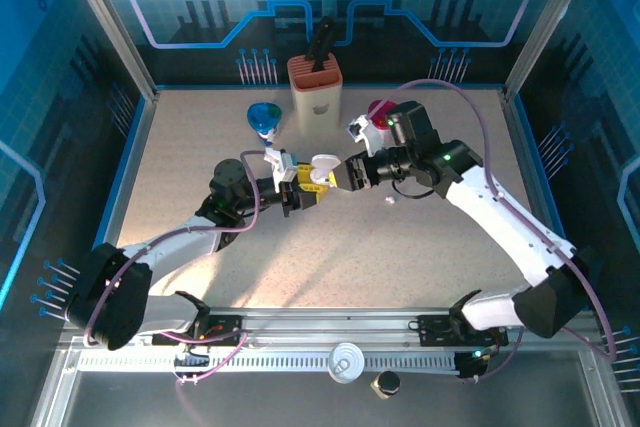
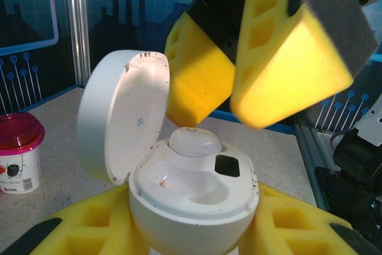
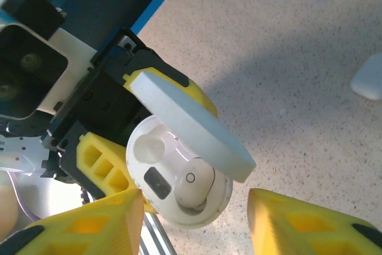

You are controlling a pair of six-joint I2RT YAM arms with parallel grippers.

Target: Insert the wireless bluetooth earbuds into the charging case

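My left gripper [image 2: 191, 234] is shut on the base of the white charging case [image 2: 194, 207], holding it upright above the table with its lid [image 2: 122, 123] swung open. One white earbud [image 2: 194, 141] sits in the far slot, and the near slot [image 2: 194, 186] is hollow. In the right wrist view the earbud [image 3: 194, 183] lies in the case [image 3: 149, 174] under the lid [image 3: 191, 123]. My right gripper [image 3: 194, 228] hovers open just over the case, fingers apart and empty. In the top view the two grippers meet mid-table, left [image 1: 305, 185] and right [image 1: 350, 173]. Another tiny white bud [image 1: 390, 200] lies on the table.
A tan block-shaped holder [image 1: 315, 92] stands at the back centre, with a blue-lidded cup to its left. A red-lidded cup [image 1: 380, 112] sits behind the right arm and a small white item [image 1: 357, 128] in front of it. A white rounded object [image 3: 370, 79] rests on the table.
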